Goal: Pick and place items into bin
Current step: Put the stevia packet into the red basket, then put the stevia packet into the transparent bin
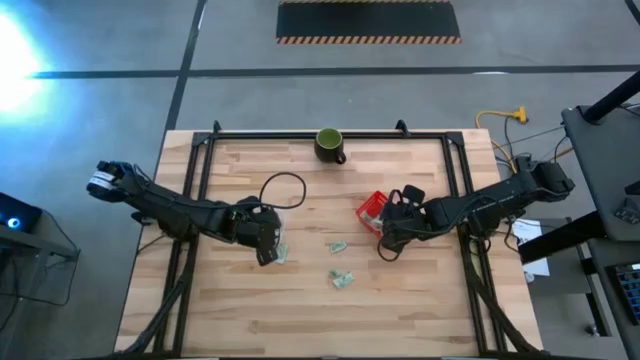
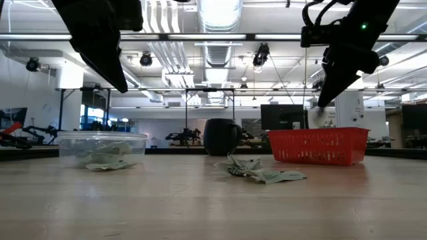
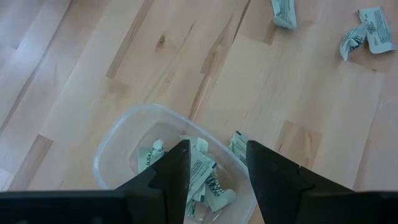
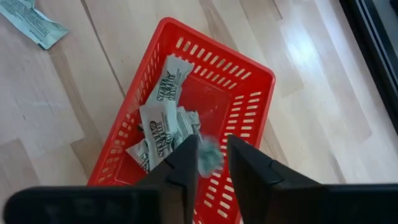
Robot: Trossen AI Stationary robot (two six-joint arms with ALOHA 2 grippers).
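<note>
The right pincer (image 4: 212, 163) hangs over the red basket (image 4: 252, 74), fingers slightly apart with a blurred packet (image 4: 209, 155) between the tips; whether it is gripped cannot be told. Several packets (image 4: 163, 115) lie in the basket, near its wall.

The left pincer (image 3: 216, 171) hovers above the clear tub (image 3: 121, 134), fingers apart and empty; packets (image 3: 202, 180) fill the tub's floor, and 1 (image 3: 239, 144) lies against its rim.

From above, loose packets (image 1: 340, 247) (image 1: 342, 279) lie mid-bench between the arms. A dark mug (image 1: 329, 145) stands at 12 o'clock near the bench (image 1: 300, 320) edge, and the stretch toward 6 o'clock is bare wood.
</note>
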